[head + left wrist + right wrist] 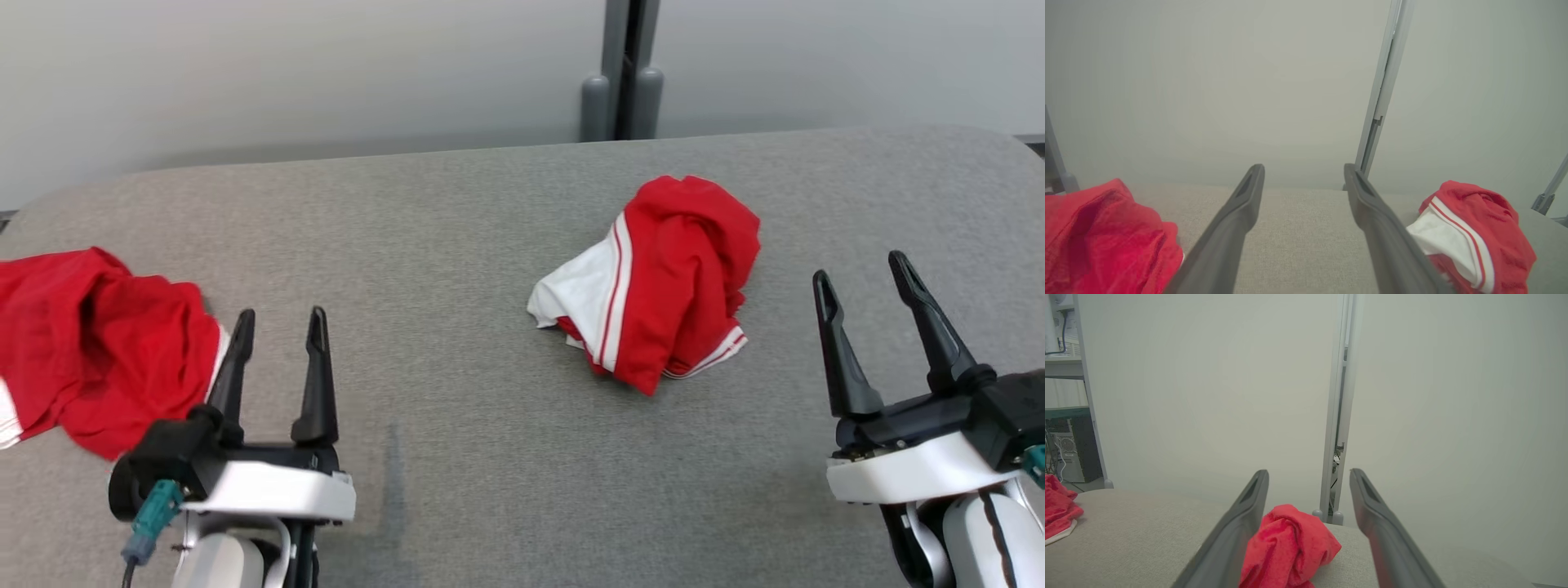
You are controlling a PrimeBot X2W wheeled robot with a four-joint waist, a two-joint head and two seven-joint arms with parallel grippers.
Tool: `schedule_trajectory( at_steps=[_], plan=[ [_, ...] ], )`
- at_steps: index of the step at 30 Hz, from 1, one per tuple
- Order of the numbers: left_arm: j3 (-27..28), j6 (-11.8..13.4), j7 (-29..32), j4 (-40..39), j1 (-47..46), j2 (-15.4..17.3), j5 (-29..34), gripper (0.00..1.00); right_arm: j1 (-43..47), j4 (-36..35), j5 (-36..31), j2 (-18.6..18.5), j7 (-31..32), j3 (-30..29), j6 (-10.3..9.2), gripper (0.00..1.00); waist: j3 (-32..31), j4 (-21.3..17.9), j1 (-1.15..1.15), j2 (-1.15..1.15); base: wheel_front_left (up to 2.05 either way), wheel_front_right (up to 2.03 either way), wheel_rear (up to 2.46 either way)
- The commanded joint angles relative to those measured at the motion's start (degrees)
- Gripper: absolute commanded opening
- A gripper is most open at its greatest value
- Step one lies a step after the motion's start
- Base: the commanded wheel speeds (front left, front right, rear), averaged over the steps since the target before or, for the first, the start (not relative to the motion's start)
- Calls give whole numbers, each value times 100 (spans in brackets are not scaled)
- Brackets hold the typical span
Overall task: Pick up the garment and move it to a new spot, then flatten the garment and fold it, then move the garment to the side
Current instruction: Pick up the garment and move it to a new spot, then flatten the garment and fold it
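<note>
Left jaws and right jaws: both spread wide, empty.
Head view: the red-and-white garment (653,282) lies crumpled at the middle of the surface (457,229), apart from both jaws; a second red garment (90,343) lies just beside the left jaws. Left wrist view: red-and-white garment (1478,228) right of the fingers (1233,228), second red garment (1106,237) left. Right wrist view: red-and-white garment (1290,547) ahead, framed between the fingers (1384,531).

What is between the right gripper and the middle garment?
Nothing but bare grey tabletop. The head view shows that stretch between the right gripper and the middle garment, with the open gripper clear of the cloth.
</note>
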Motion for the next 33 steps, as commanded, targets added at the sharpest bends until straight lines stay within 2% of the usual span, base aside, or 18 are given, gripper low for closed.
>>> schedule_trajectory(
  at_steps=[1,6,8,13,20,23,24,28,33],
  plan=[
    [66,-41,-7,-148,204,-73,107,100,83,26,-33,-25,-30,44,-2,100,-51,213,0,0,0,0,0],
    [114,-105,-7,-337,519,-171,221,100,164,76,-55,-37,-31,76,-2,100,-42,417,0,0,0,0,0],
    [-25,-191,-7,-385,622,-208,457,100,196,118,-99,-69,-31,137,-2,100,-41,536,0,0,0,0,0],
    [-107,16,-7,-514,658,-209,234,100,199,188,56,-4,-31,107,-2,100,-40,664,0,0,0,0,0],
    [-187,108,-7,-563,600,-208,174,100,149,229,25,-89,-31,226,-2,100,-38,717,0,0,0,0,0],
    [-212,140,-7,-553,568,-207,165,100,80,358,-76,-203,-31,493,-2,100,11,734,0,0,0,0,0],
    [-259,148,-7,-530,515,-208,136,100,-19,510,-214,-341,-31,766,-2,100,51,769,0,0,0,0,0],
    [-368,156,-7,-494,440,-207,90,100,-215,999,-439,-520,-31,1232,-2,100,141,882,0,0,0,0,0],
    [-502,199,-7,-452,317,-208,-62,100,-528,1703,-538,-576,-31,1514,-2,100,289,1097,0,0,0,0,0]
  ],
)
